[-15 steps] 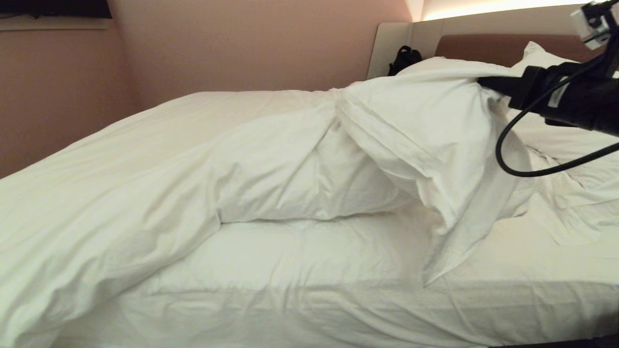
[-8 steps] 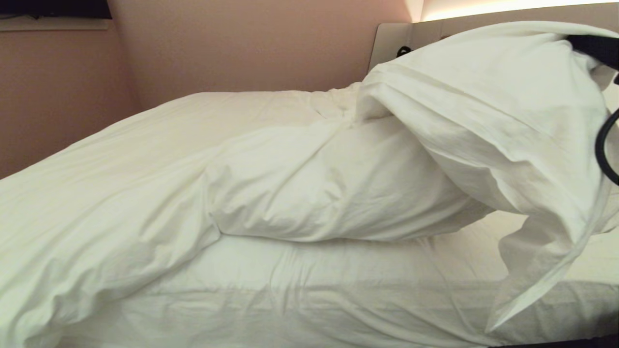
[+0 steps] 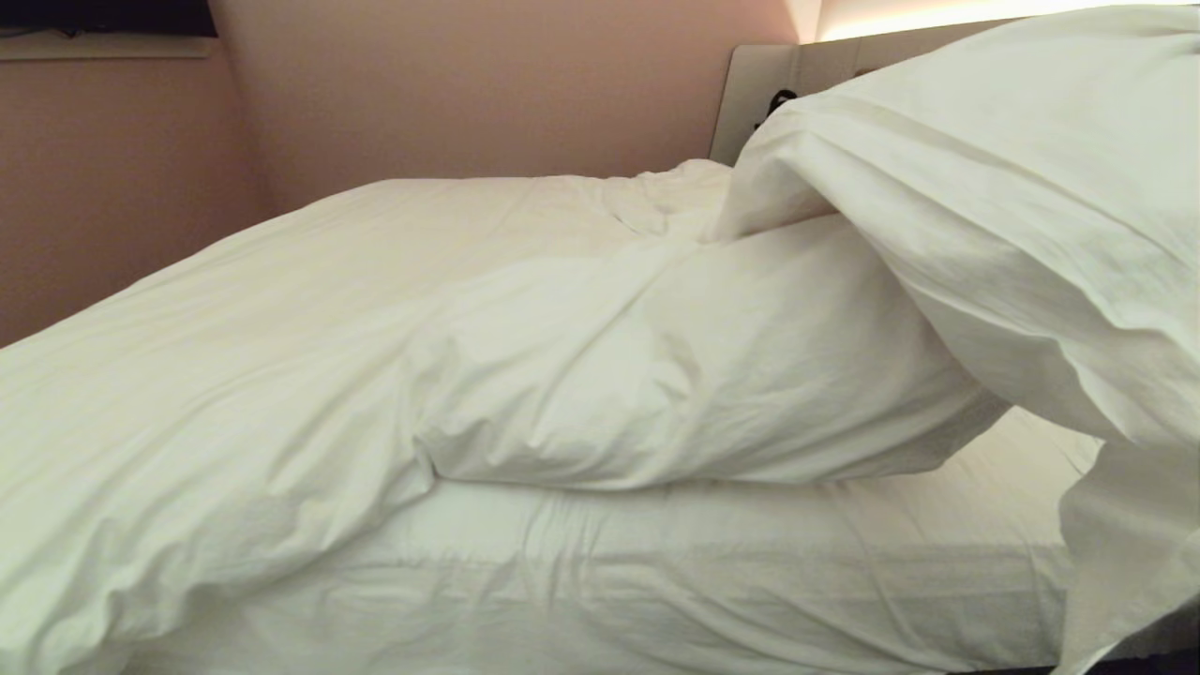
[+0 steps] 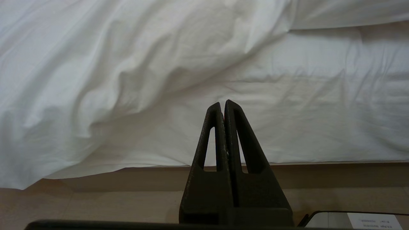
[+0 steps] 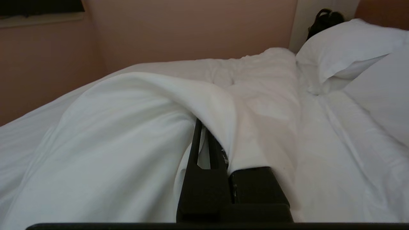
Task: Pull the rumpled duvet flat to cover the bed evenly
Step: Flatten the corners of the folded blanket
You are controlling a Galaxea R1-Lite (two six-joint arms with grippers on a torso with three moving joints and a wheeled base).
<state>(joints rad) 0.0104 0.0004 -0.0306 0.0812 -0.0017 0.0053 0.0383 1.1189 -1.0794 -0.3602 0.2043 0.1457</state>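
Duvet [image 3: 581, 375], thick puffy white cotton quilt, bunched along the low white-sheeted bed's [image 3: 750, 581] far side: soft, limp, probably light; best taken at an edge. Right gripper [image 5: 209, 145] jaws clamp its head-end fold; left gripper [image 4: 223, 107] jaws closed, empty.

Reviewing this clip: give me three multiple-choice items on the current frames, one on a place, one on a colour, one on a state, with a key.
1. Where does the lifted fold of the duvet hang in the head view?
A. at the right
B. at the far left
C. on the floor

2. What colour is the wall behind the bed?
A. green
B. pinkish
C. blue

3. How is the right gripper?
A. wide open
B. shut on the duvet
C. shut on a pillow

Key: A, the raised fabric fills the right side; B, the wall reads pinkish; B, cloth drapes out from between its closed fingers.
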